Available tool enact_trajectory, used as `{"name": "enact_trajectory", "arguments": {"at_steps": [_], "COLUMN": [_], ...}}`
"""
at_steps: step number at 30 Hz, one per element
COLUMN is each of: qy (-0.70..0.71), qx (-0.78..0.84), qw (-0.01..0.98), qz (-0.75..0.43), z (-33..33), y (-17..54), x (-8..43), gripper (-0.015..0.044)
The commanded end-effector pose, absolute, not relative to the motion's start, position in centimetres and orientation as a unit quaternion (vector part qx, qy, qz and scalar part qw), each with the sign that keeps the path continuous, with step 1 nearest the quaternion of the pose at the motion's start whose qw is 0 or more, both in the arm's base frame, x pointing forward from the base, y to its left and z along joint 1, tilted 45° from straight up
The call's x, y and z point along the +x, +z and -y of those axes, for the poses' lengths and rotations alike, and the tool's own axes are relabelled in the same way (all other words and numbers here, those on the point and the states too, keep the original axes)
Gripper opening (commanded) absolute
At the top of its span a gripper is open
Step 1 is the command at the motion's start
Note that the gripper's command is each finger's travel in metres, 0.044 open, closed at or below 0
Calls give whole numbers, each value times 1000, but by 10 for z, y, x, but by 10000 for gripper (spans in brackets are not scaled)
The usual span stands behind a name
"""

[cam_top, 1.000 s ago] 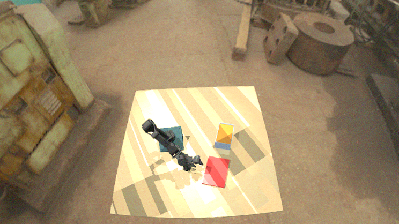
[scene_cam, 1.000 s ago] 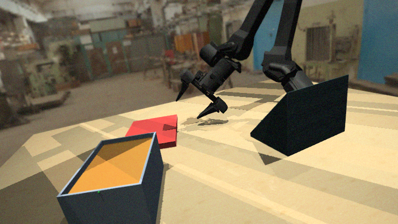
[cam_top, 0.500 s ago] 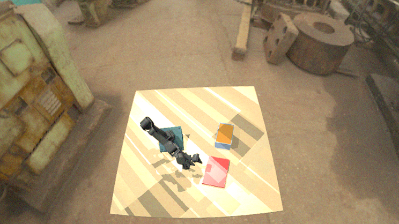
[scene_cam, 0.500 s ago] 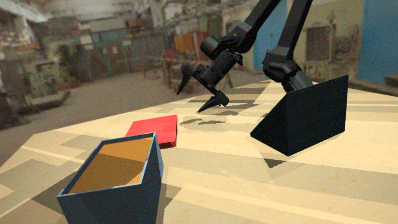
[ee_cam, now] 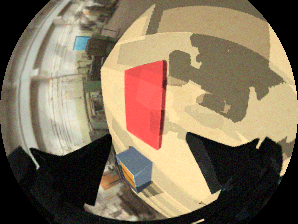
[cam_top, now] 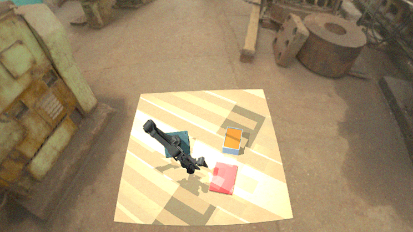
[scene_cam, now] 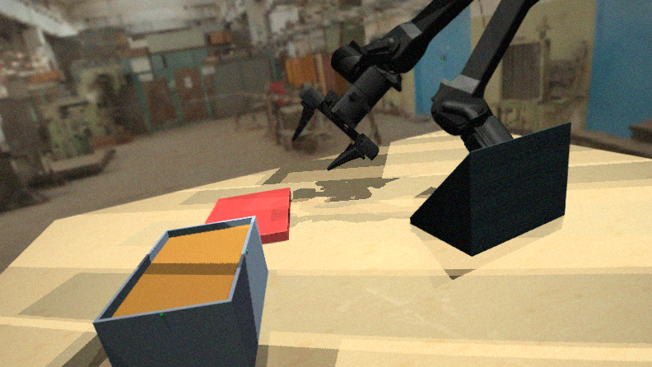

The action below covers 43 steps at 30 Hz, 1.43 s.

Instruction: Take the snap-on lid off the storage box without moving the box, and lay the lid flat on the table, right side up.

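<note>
The red lid lies flat on the table, off the box, with its smooth panel facing up and a short side wall below it. The blue-grey storage box stands upright and open-topped beside the lid, with orange contents showing inside. My gripper is open with its fingers wide apart and nothing between them. It hangs above the table on the arm-base side of the lid, clear of both lid and box.
The dark teal wedge-shaped base of the arm stands on the wooden table. The box stands to one side of the lid, with a narrow gap between them. Striped shadows cross the table.
</note>
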<state>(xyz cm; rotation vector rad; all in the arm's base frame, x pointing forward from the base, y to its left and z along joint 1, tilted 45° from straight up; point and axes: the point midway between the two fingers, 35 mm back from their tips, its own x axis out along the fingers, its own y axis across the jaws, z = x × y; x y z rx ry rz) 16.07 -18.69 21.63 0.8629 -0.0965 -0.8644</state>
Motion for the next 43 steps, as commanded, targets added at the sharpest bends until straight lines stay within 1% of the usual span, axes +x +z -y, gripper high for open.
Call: {"name": "enact_trajectory", "arguments": {"at_steps": [1,13,43], "qy": [-407,-407,-407], "qx": [406,407,407], "qw": [817,816,816], "qz": [49,49,49], "z": [180,163,167], "y": [223,236,231], "x": [157,151,154], "gripper": [440,440,440]}}
